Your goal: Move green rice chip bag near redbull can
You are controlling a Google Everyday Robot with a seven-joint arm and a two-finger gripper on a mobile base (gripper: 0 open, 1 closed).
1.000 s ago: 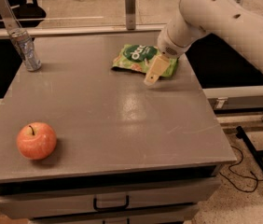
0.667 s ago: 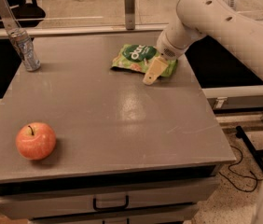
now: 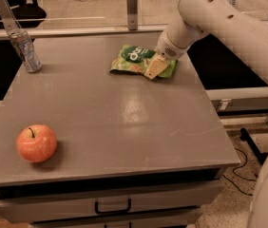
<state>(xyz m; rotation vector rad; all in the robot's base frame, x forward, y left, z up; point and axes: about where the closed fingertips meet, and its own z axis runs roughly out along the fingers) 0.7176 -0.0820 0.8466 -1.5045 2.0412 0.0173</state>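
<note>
1. While the green rice chip bag (image 3: 136,60) lies flat at the far right of the grey table (image 3: 124,122), the gripper (image 3: 156,68) rests over its right half; its opening and hold cannot be told.
2. The redbull can (image 3: 25,50) stands far left, well apart.
3. A red apple (image 3: 36,143) sits front left.

White arm (image 3: 222,19), tan claw (image 3: 156,68) at tip

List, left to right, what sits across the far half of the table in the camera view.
redbull can → green rice chip bag → gripper, at the bag's right part.
</note>
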